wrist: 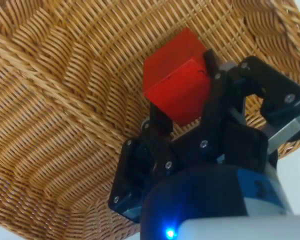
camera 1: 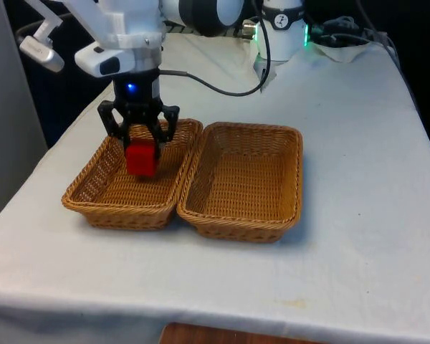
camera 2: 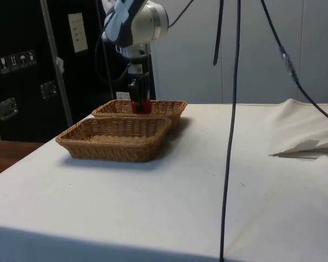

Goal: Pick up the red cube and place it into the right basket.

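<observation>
Two wicker baskets sit side by side on the white-clothed table point(camera 1: 358, 236), their long rims touching near the middle of the front view: the basket on the front view's left point(camera 1: 93, 197) and the basket on the front view's right point(camera 1: 279, 215). The black gripper point(camera 1: 140, 147) hangs over the left-of-frame basket with its fingers clamped on the red cube point(camera 1: 140, 159), one finger on each of two opposite faces. In the wrist view the red cube point(wrist: 176, 85) is pinched between the two fingers point(wrist: 157, 120), with the woven wall and floor of that basket point(wrist: 55, 100) behind it, so the cube is inside the basket's outline, toward its far end. Whether its underside touches the weave or hangs just clear I cannot tell; in the side view the cube point(camera 2: 145, 105) shows right at rim level of the farther basket point(camera 2: 169, 106), with the gripper point(camera 2: 135, 101) upright above it and the nearer basket point(camera 2: 98, 147) low in the left half of the frame. I judge the place step to be in hand: the grasp looks secure, and the release has yet to be made. The next move calls for setting the cube down in the left-of-frame basket, and only then a release. The risk I foresee is clipping the shared rims as the fingers open, which could nudge either basket.
</observation>
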You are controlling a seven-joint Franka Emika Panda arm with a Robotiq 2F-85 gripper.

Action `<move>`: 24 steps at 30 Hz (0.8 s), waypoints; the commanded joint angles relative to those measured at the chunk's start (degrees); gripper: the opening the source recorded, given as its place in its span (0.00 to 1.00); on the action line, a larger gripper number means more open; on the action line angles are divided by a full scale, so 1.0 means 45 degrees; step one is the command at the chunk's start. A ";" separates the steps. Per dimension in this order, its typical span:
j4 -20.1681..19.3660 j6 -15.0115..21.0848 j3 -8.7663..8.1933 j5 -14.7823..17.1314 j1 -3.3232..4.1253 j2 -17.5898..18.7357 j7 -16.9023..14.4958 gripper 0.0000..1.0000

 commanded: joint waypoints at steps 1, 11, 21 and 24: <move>0.0051 -0.0089 0.0051 0.0038 -0.0051 0.0025 -0.0013 0.02; 0.0344 -0.0166 0.0102 0.0331 -0.0115 0.0509 -0.0064 0.02; 0.0458 -0.0293 -0.0102 0.0382 -0.0025 0.0547 -0.0076 0.56; 0.0446 -0.0293 -0.0115 0.0382 -0.0013 0.0547 -0.0076 0.89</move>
